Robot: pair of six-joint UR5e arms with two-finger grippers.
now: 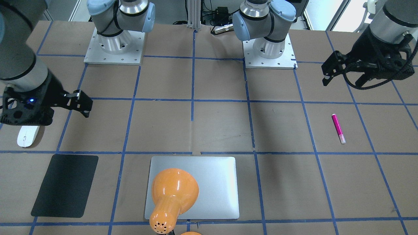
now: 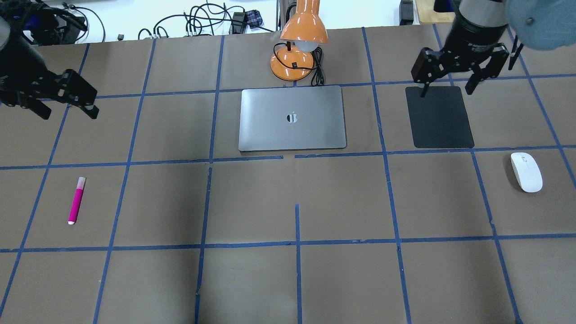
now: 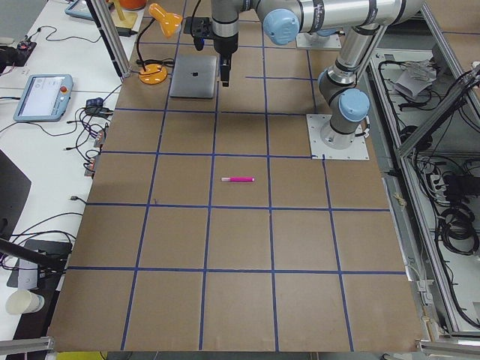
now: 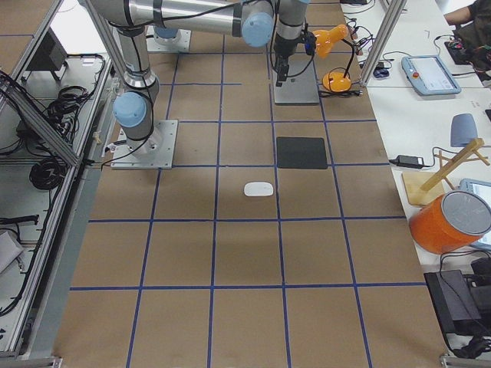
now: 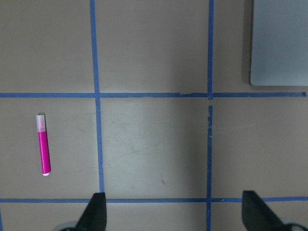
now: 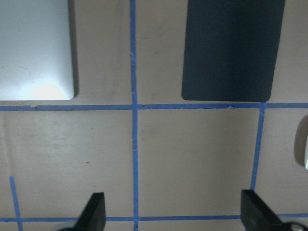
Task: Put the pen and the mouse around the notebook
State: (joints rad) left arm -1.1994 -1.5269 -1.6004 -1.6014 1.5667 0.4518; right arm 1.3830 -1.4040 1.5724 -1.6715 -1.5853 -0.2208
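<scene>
The magenta pen (image 2: 76, 200) with a pale cap lies on the table's left side, also seen in the left wrist view as the pen (image 5: 43, 144). My left gripper (image 2: 67, 112) hangs open above and beyond it, nothing between its fingers (image 5: 96, 211). The white mouse (image 2: 525, 172) rests at the far right. My right gripper (image 2: 446, 92) is open over bare table short of the black pad's near edge, empty, with the mouse's edge (image 6: 306, 150) just in its wrist view. The silver notebook (image 2: 292, 118) lies closed at the centre back, apart from both items.
A matte black pad (image 2: 438, 117) lies right of the notebook, between it and the mouse. An orange desk lamp (image 2: 299, 40) with its cable stands just behind the notebook, and its shade leans over it. Blue tape lines grid the brown table (image 2: 297, 202).
</scene>
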